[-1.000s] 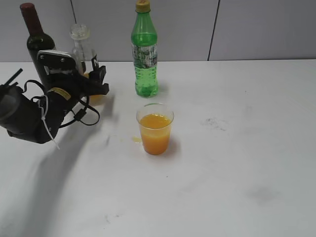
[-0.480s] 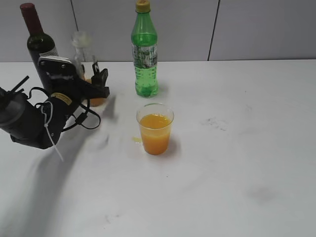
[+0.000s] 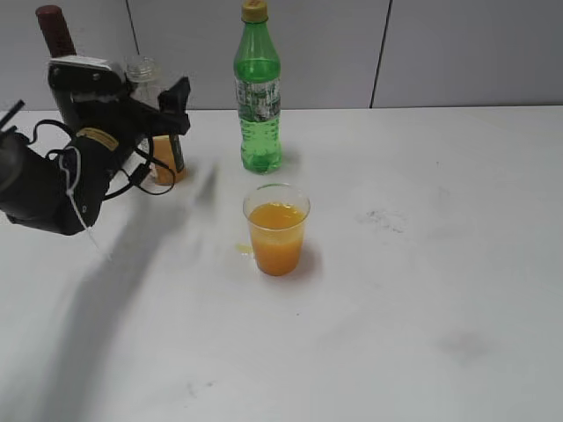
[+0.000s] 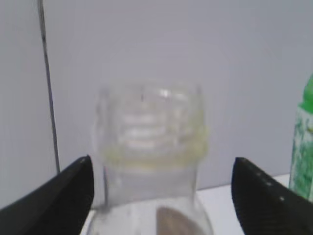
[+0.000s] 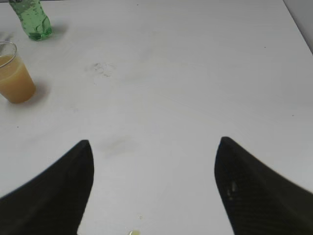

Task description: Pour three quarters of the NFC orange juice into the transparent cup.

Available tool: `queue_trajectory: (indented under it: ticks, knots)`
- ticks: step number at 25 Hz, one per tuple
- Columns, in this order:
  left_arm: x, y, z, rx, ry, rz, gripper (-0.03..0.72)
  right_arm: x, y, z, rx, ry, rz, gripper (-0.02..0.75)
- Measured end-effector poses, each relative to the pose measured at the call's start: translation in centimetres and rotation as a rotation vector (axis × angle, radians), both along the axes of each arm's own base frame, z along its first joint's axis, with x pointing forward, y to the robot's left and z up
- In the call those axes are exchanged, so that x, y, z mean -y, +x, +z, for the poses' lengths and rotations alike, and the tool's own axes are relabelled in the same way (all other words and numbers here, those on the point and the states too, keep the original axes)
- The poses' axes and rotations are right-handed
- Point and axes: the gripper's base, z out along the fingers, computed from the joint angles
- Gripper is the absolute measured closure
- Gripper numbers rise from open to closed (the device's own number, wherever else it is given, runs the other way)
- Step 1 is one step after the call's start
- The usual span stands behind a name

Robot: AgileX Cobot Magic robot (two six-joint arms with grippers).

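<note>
On white tabletop, clear ribbed-neck NFC orange juice (image 3: 159, 132) between spread left gripper (image 4: 159, 193), right gripper (image 5: 154, 188) agape.

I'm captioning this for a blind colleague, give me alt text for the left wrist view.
Blurred close-up of a small clear plastic juice bottle's open ribbed neck, standing untouched between two dark fingertips of the open left gripper, before a grey wall. A green bottle's edge shows at right.

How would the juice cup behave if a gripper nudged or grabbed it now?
The cup is well over half full, so probably bottom-heavy enough to slide rather than tip on a gentle push. Its thin clear walls likely flex under a squeeze, which could slop juice over the rim. A small spill beside it may make the table slippery there.
</note>
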Motion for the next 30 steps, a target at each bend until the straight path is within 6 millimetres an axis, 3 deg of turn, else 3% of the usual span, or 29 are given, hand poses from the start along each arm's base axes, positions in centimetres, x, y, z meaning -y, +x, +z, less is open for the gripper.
queue_trajectory:
  ticks: [13, 18, 24, 30]
  knots:
    - [0.0, -1.8, 13.0, 0.304, 0.045, -0.036, 0.014, 0.0, 0.0, 0.0, 0.0, 0.0, 0.0, 0.148]
    - [-0.7, -3.7, 17.7, 0.129, 0.125, -0.047, 0.084, 0.0, 0.0, 0.0, 0.0, 0.0, 0.0, 0.148]
    - [-2.5, -8.4, 23.7, -0.037, 0.124, -0.043, 0.109, 0.0, 0.0, 0.0, 0.0, 0.0, 0.0, 0.148]
    - [-5.0, -13.1, 26.1, -0.269, 0.121, -0.045, 0.113, 0.0, 0.0, 0.0, 0.0, 0.0, 0.0, 0.148]
